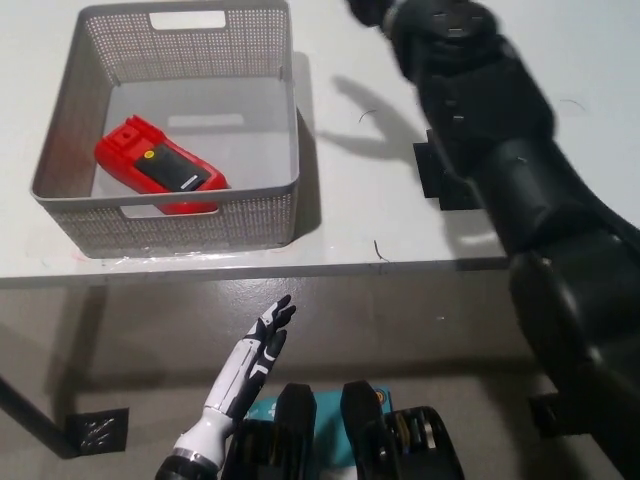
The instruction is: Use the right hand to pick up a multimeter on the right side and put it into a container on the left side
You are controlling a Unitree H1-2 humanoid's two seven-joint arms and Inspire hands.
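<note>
The red multimeter [160, 178] lies flat on the floor of the grey mesh container [190, 222], near its front left, with its screen facing down. My black right arm reaches up the right side of the picture. Only the edge of my right hand [368, 10] shows at the top border, well right of the container and holding nothing that I can see. My white left hand [250, 362] rests open below the table's front edge, at the lower left.
The container stands on a white table [340, 215], whose front edge runs across the middle of the picture. A black flat mat [438, 178] lies on the table to the right, mostly hidden under my right arm.
</note>
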